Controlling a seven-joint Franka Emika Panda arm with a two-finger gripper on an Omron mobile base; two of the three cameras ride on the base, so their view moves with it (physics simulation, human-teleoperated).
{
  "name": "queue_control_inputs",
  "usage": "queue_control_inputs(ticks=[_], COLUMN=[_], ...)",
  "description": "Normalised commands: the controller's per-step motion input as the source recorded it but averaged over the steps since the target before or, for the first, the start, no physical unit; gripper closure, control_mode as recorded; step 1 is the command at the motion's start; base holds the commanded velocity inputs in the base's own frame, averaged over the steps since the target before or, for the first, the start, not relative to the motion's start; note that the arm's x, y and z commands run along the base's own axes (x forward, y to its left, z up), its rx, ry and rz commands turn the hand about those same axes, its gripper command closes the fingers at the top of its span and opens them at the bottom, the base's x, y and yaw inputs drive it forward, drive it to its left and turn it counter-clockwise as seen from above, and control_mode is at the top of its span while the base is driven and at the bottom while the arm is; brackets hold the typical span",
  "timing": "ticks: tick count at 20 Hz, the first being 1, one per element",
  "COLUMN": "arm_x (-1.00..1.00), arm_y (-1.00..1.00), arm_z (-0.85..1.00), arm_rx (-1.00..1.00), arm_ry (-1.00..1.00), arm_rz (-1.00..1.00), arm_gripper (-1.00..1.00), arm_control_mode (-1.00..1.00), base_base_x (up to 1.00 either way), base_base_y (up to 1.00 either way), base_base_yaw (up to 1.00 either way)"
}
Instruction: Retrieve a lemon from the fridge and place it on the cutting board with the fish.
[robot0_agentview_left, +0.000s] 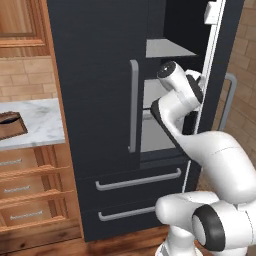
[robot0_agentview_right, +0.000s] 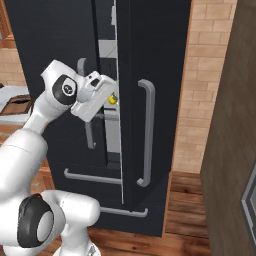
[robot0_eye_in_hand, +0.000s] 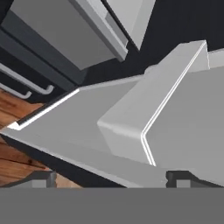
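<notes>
The black fridge (robot0_agentview_left: 100, 75) has its right door (robot0_agentview_right: 155, 60) swung part open, and my arm reaches into the gap. The lemon (robot0_agentview_right: 113, 99) is a small yellow spot just past the front of my white hand (robot0_agentview_right: 95, 96), at middle-shelf height. In the hand view my gripper (robot0_eye_in_hand: 112, 178) is open, its two dark fingertips (robot0_eye_in_hand: 43, 178) far apart over the open door's grey inner panel and its bin (robot0_eye_in_hand: 131, 118), with nothing between them. The dark cutting board (robot0_agentview_left: 10, 126) lies on the marble counter (robot0_agentview_left: 42, 120) to the left. I cannot make out the fish.
The open door's white inner edge (robot0_agentview_left: 207, 85) stands close to the right of my hand (robot0_agentview_left: 192, 92). The shut left door carries a grey bar handle (robot0_agentview_left: 133, 105), with two drawers (robot0_agentview_left: 137, 180) below. Wooden drawers (robot0_agentview_left: 30, 190) sit under the counter. A brick wall (robot0_agentview_right: 210, 75) lies to the right.
</notes>
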Motion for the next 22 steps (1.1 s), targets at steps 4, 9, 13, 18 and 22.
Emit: queue_control_inputs(ticks=[4, 9, 13, 18, 22], arm_x=[0.89, 0.40, -0.16, -0.59, -0.80], arm_y=[-0.17, -0.36, -0.89, -1.00, -1.00], arm_z=[-0.17, -0.08, 0.00, 0.00, 0.00], arm_rx=[-0.01, -0.01, 0.00, 0.00, 0.00], arm_ry=[0.00, 0.04, 0.07, 0.04, 0.01], arm_rz=[0.00, 0.00, -0.02, -0.09, -0.11], arm_gripper=[-1.00, -1.00, -1.00, -1.00, -1.00], arm_control_mode=[-1.00, -1.00, -1.00, -1.00, -1.00], base_base_x=[0.00, 0.00, 0.00, 0.00, 0.00], base_base_y=[0.00, 0.00, 0.00, 0.00, 0.00], base_base_yaw=[0.00, 0.00, 0.00, 0.00, 0.00])
